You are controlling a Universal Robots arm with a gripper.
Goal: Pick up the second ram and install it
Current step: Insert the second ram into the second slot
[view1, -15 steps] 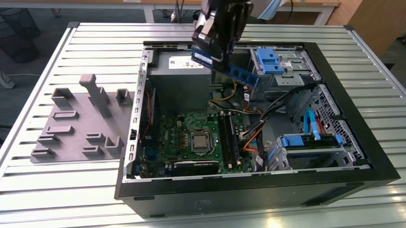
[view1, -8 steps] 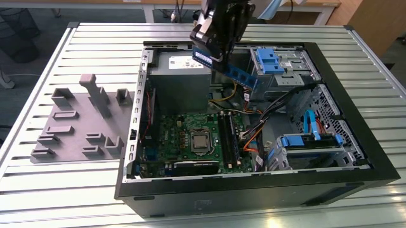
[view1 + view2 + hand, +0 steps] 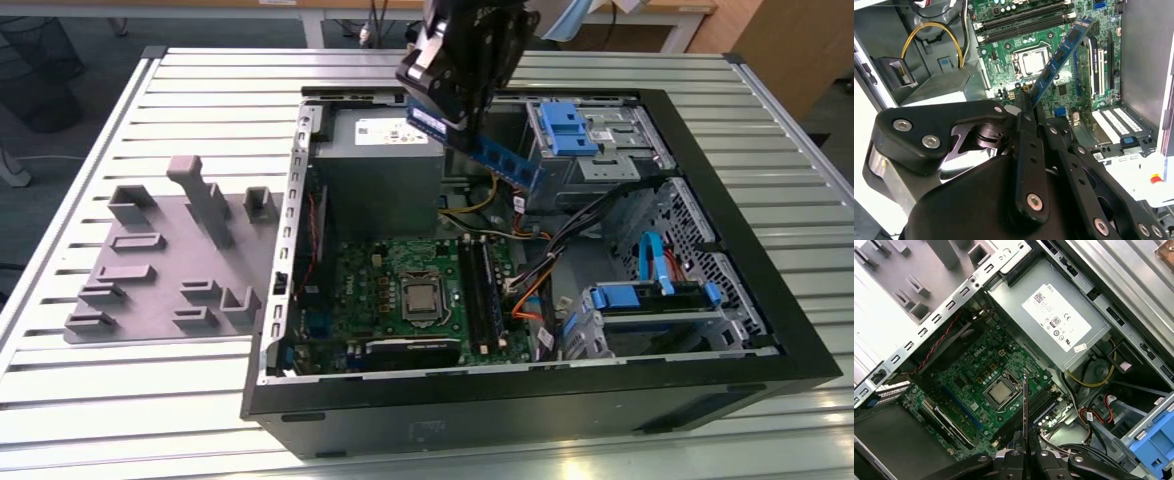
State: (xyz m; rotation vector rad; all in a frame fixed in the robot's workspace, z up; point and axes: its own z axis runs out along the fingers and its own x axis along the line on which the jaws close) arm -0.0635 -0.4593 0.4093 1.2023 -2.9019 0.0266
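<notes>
The second ram (image 3: 503,157) is a long blue stick with dark chips, hanging tilted above the open computer case (image 3: 694,395). My gripper (image 3: 449,118) is shut near its middle, over the back of the case near the power supply. In the second wrist view the ram (image 3: 1060,54) slants away from the gripper (image 3: 1026,112) toward the green motherboard (image 3: 1004,60). The first wrist view looks along the ram (image 3: 1025,405) edge-on from the gripper (image 3: 1025,456), above the black slot rails (image 3: 1041,404) beside the processor socket (image 3: 1000,394).
The slot rails (image 3: 479,292) run beside the socket (image 3: 422,296) on the motherboard (image 3: 367,275). A grey power supply (image 3: 380,165), blue drive cages (image 3: 567,127) (image 3: 641,300) and loose cables (image 3: 534,250) crowd the case. A grey fixture plate (image 3: 167,265) lies on the slatted table at the exterior view's left.
</notes>
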